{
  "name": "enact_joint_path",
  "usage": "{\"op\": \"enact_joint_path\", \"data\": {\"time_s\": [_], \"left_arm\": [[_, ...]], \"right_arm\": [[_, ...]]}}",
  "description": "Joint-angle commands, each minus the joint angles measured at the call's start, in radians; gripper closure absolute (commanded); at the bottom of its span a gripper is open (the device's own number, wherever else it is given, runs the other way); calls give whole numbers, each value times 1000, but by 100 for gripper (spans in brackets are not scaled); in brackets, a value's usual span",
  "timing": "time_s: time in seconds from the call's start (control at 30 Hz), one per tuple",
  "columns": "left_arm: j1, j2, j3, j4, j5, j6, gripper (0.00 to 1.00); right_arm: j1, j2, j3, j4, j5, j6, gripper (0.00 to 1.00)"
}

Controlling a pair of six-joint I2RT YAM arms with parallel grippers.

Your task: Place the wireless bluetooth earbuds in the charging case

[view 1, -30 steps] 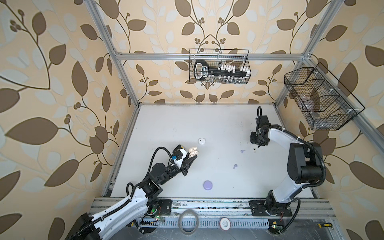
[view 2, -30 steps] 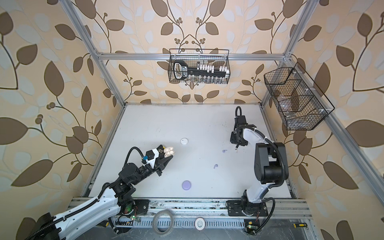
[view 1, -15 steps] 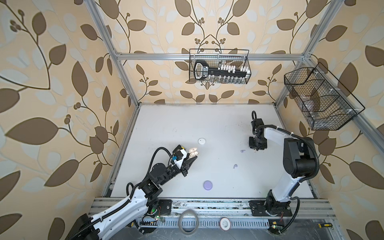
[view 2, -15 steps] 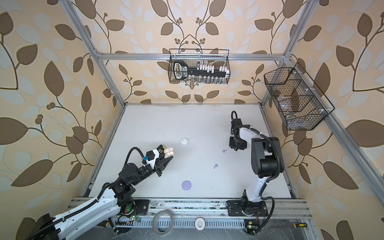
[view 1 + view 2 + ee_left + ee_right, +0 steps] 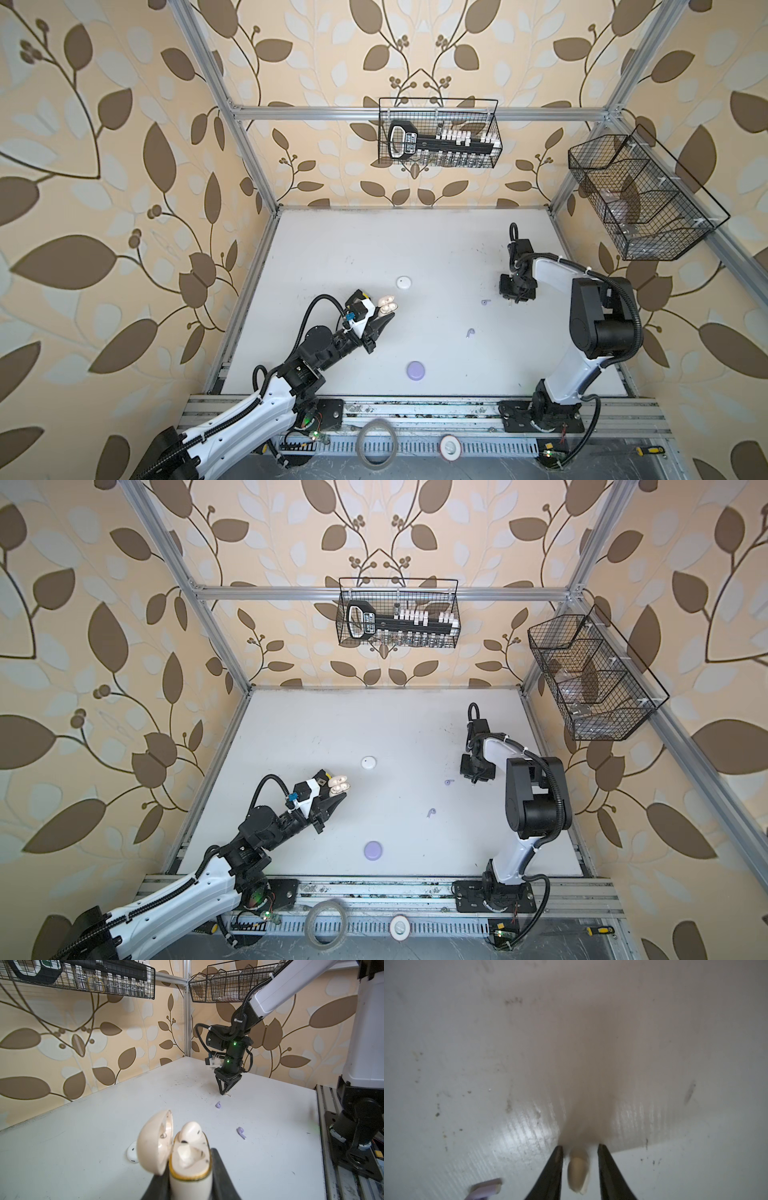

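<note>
My left gripper (image 5: 189, 1167) is shut on a cream charging case (image 5: 190, 1180) (image 5: 389, 308), held above the table with its lid (image 5: 154, 1140) swung open. One cream earbud (image 5: 190, 1130) sits in the case. My right gripper (image 5: 579, 1147) (image 5: 515, 300) points down at the table, its jaws open a little on either side of a cream earbud (image 5: 577, 1172), with a small gap on each side. Two lavender earbuds (image 5: 485, 302) (image 5: 470, 332) lie on the table, the nearer one just left of the right gripper.
A closed white case (image 5: 403, 282) lies beyond the left gripper. A closed lavender case (image 5: 416, 370) lies near the front edge. Wire baskets hang on the back wall (image 5: 438, 139) and the right wall (image 5: 640, 199). A tape roll (image 5: 377, 442) rests on the front rail.
My right gripper has moved toward the front of the table and down over the cream earbud, and its jaws have narrowed. The left arm and case have not moved.
</note>
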Motion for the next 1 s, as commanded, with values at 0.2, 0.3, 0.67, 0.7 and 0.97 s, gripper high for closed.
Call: {"op": "enact_joint_path", "data": {"time_s": [0.2, 0.3, 0.67, 0.7, 0.97], "left_arm": [[-10, -7, 35, 34, 15, 17, 100], [-10, -7, 35, 31, 13, 17, 100], [-10, -1, 40, 27, 11, 19, 100], [-10, -1, 40, 25, 11, 19, 100], [-11, 0, 40, 22, 10, 20, 100]], "right_arm": [[0, -20, -40, -16, -15, -11, 69], [-1, -23, -42, -15, -15, -11, 72], [-1, -25, -45, -13, -18, -11, 82], [-1, -25, -45, -13, -18, -11, 83], [-2, -47, -51, -9, -27, -9, 85]]}}
